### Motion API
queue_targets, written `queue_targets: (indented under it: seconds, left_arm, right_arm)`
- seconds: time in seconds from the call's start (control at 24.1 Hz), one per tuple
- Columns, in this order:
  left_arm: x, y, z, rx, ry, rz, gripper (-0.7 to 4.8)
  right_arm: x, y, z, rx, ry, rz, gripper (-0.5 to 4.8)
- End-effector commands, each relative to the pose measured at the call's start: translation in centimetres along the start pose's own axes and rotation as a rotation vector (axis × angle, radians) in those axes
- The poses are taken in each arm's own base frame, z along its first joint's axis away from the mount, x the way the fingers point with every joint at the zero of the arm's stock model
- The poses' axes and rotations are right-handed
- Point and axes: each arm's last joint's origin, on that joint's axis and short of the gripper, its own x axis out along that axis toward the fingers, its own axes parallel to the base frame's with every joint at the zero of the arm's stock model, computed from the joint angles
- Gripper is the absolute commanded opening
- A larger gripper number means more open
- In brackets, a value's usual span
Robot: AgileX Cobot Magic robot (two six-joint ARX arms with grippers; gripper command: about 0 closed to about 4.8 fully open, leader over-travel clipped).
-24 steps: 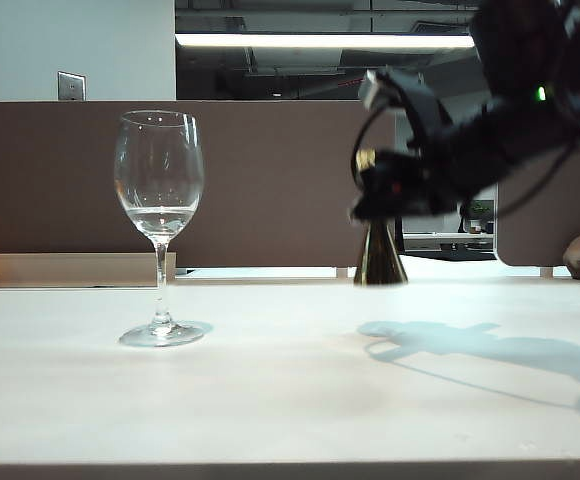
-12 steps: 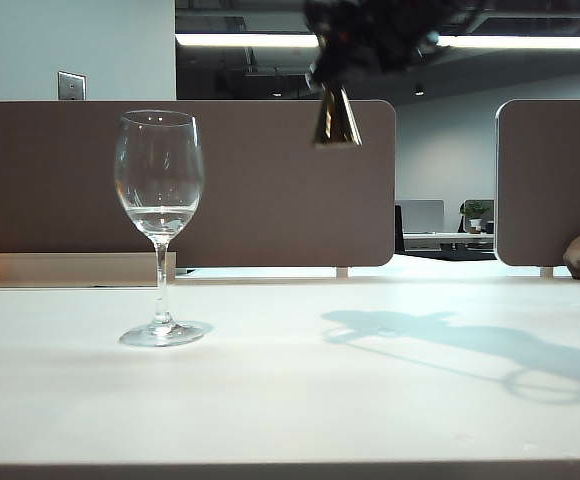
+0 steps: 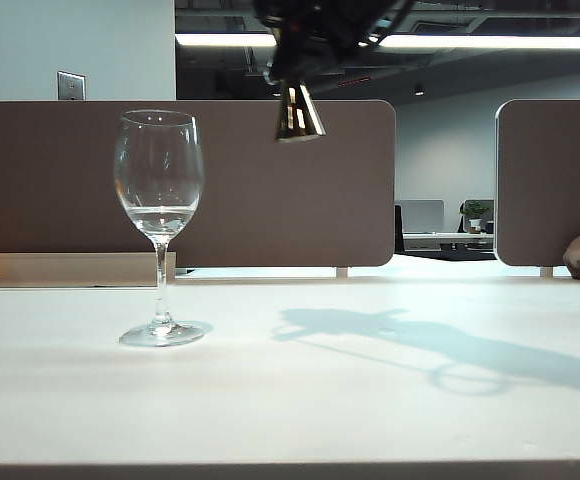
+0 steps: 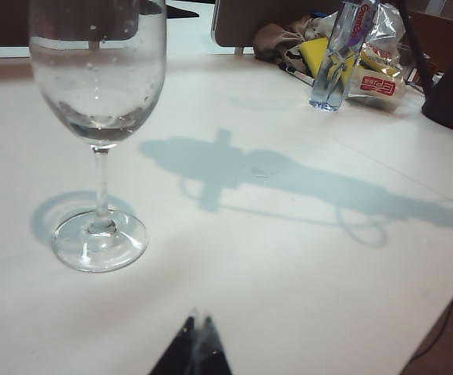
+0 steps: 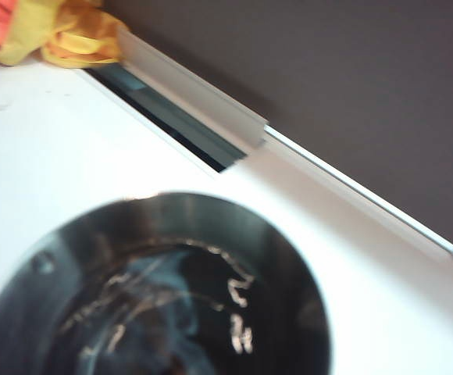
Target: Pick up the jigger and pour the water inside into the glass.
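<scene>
Desk (image 3: 290,400) surface, pale and bare in front, carries the glass (image 3: 159,228) on the left of the exterior view, upright on its round foot, with a little water (image 3: 160,218) low in the bowl. A long arm shadow (image 3: 440,345) lies across the desk to the right of it. Left gripper (image 4: 195,351) shows only as a dark tip low in its wrist view, near the glass foot but apart from it; it is closed, with nothing in it. Higher and further right, the right gripper (image 3: 305,45) hangs at the top of the exterior view, clamped on the upper part of the jigger (image 3: 298,112), whose gold lower cone hangs clear of the desk, above and right of the glass rim. The right wrist view looks into the jigger's dark round cup (image 5: 156,297). Behind stands a brown partition (image 3: 270,190). At the desk's far side lie a bottle (image 4: 340,55) and snack packets (image 4: 375,74).
</scene>
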Motion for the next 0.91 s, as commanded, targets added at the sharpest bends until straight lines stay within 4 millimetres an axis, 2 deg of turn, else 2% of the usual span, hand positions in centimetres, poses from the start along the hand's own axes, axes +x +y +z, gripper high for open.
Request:
queue_targets:
  seconds: [0.04,0.46,0.71,0.91]
  left_arm:
    - [0.0,0.0,0.0,0.000,0.003,-0.003,-0.05]
    - [0.0,0.0,0.0,0.001,0.002,-0.003,-0.05]
    - [0.0,0.0,0.0,0.000,0.003,-0.003,-0.05]
    - [0.0,0.0,0.0,0.000,0.003,-0.003,-0.05]
  right_arm:
    - [0.5,0.5,0.8,-0.030,0.000,0.000,-0.01]
    - [2.3,3.2,0.6,-0.176,0.098,-0.007,-0.01]
    - [2.8,4.1,1.1,-0.237,0.113,-0.013,-0.01]
    - [3.2,4.2,1.0,-0.274,0.133,-0.038,-0.01]
